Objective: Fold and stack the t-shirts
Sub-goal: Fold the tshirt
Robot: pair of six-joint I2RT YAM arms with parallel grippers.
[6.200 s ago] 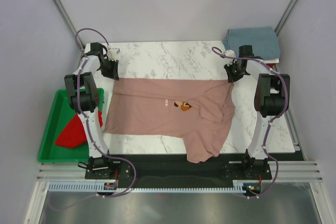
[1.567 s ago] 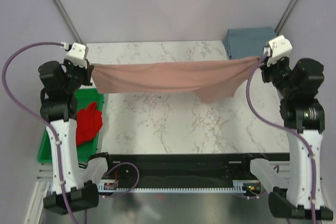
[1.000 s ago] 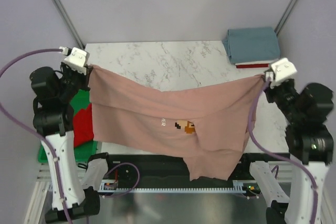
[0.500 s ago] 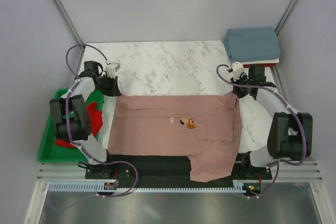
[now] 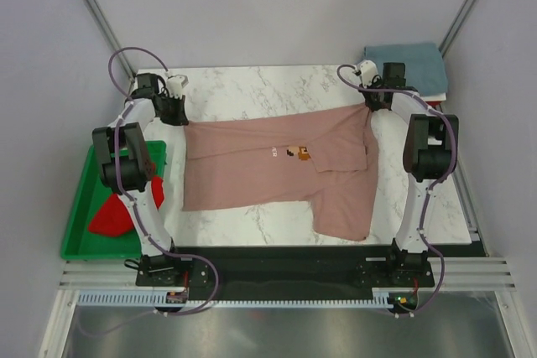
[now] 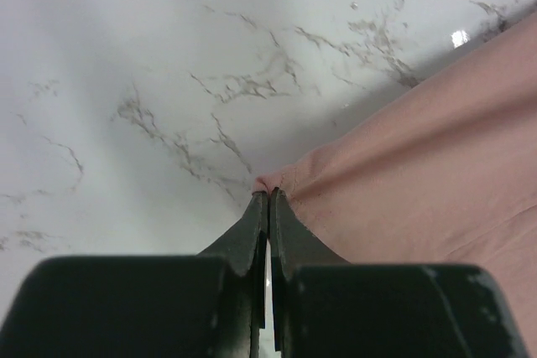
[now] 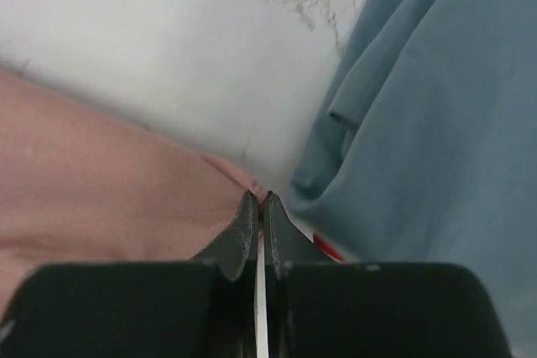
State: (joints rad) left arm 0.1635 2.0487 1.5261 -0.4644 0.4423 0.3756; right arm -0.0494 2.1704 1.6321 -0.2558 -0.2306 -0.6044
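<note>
The dusty-pink t-shirt (image 5: 268, 165) lies spread on the marble table (image 5: 252, 94), its print facing up and one part hanging toward the front right. My left gripper (image 5: 179, 115) is shut on its far left corner (image 6: 270, 184). My right gripper (image 5: 371, 105) is shut on its far right corner (image 7: 252, 178). A folded grey-blue t-shirt (image 5: 403, 69) lies at the back right, close beside the right gripper in the right wrist view (image 7: 436, 98), with a red edge (image 7: 329, 247) showing under it. A bright red t-shirt (image 5: 113, 215) lies in the green tray.
The green plastic tray (image 5: 84, 199) sits off the table's left edge. The table's black front rail (image 5: 277, 257) runs between the arm bases. Grey walls close in the back and sides.
Both grippers have pulled the pink t-shirt away from the front edge toward the back of the table, after lifting and laying it down. It now lies farther back, still gripped at both corners.
</note>
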